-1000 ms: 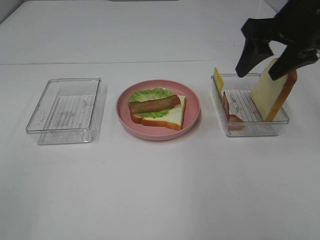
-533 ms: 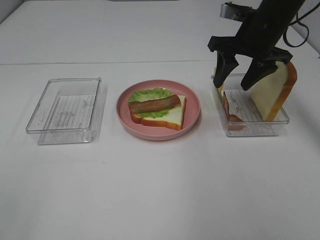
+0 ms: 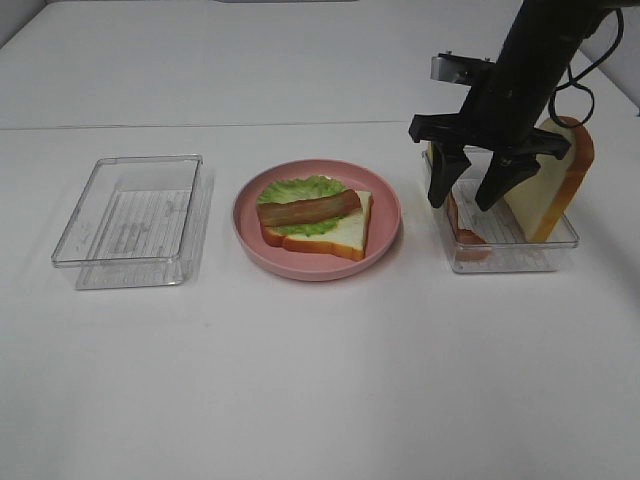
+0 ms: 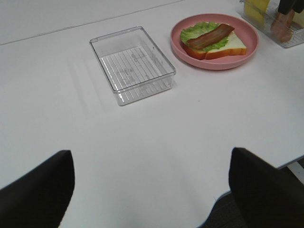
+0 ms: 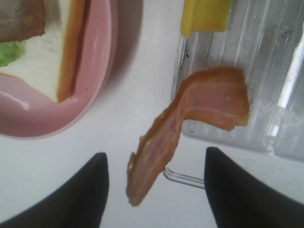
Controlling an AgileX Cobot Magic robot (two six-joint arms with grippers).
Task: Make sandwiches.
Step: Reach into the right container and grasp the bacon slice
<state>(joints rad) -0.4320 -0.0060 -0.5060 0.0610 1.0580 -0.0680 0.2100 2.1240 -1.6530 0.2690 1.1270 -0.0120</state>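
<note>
An open sandwich lies on the pink plate (image 3: 392, 215): a white bread slice (image 3: 343, 234), a green lettuce leaf (image 3: 293, 188) and a bacon strip (image 3: 308, 208) on top. My right gripper (image 3: 465, 195) is closing, its fingers straddling a second bacon strip (image 3: 463, 226) that hangs over the wall of the right clear tray (image 3: 510, 258). In the right wrist view that bacon (image 5: 190, 126) lies between the fingers, untouched. A yellow cheese square (image 5: 205, 14) and a second bread slice (image 3: 553, 180) lean in this tray. My left gripper (image 4: 152, 190) is open and empty, far from the plate (image 4: 251, 40).
An empty clear tray (image 3: 130, 222) stands left of the plate; it also shows in the left wrist view (image 4: 133, 64). The white table's front edge shows near the left gripper. The right arm's cable hangs behind the right tray.
My right gripper has moved left and down from beside the leaning bread slice to over the bacon strip in the right tray. It is closing. Nothing else moved.
</note>
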